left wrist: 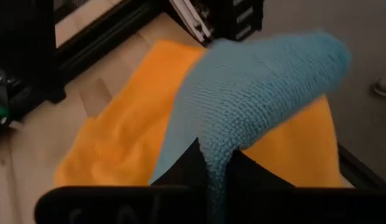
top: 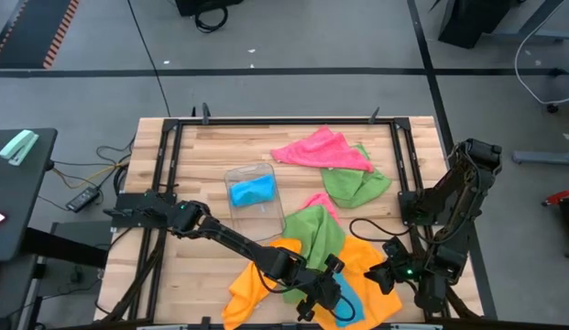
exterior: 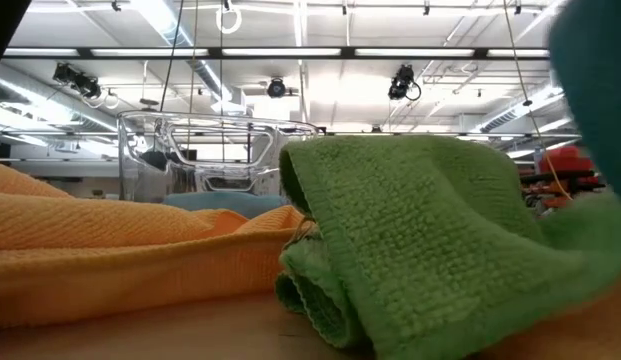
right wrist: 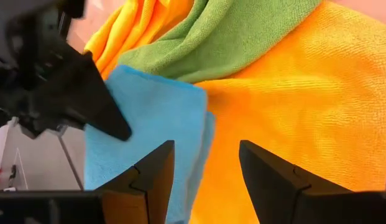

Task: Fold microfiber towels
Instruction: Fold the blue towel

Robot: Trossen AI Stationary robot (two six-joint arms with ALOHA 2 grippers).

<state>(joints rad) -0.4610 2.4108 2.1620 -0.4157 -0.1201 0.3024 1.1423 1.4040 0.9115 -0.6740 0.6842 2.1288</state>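
A sky blue towel (top: 346, 304) is at the near edge, over an orange towel (top: 376, 261). A green towel (top: 316, 234) lies on the orange one's far side and fills the low view (exterior: 420, 240). My left gripper (top: 325, 295) is shut on the blue towel (left wrist: 255, 81). My right gripper (right wrist: 205, 171) is open just right of it, with its fingers above the blue towel's edge (right wrist: 202, 143) and the orange towel (right wrist: 304, 93), touching nothing. A pink towel (top: 321, 149) and a second green one (top: 357, 183) lie at the far right. My left gripper pinches the blue towel between its two fingers at a narrow gathered part (left wrist: 216, 177); edge or fold, I cannot tell. Beyond the fingers the cloth bulges out in a rounded hump (left wrist: 286, 62) above the orange towel. The right wrist view shows a left finger (right wrist: 102, 115) on the towel's side.
A clear plastic tray (top: 266, 172) holding another blue cloth (top: 252, 191) stands mid-table. The black frame rails (top: 165, 156) run along the table's left, far and right sides. Bare wood (top: 202, 156) shows at the far left.
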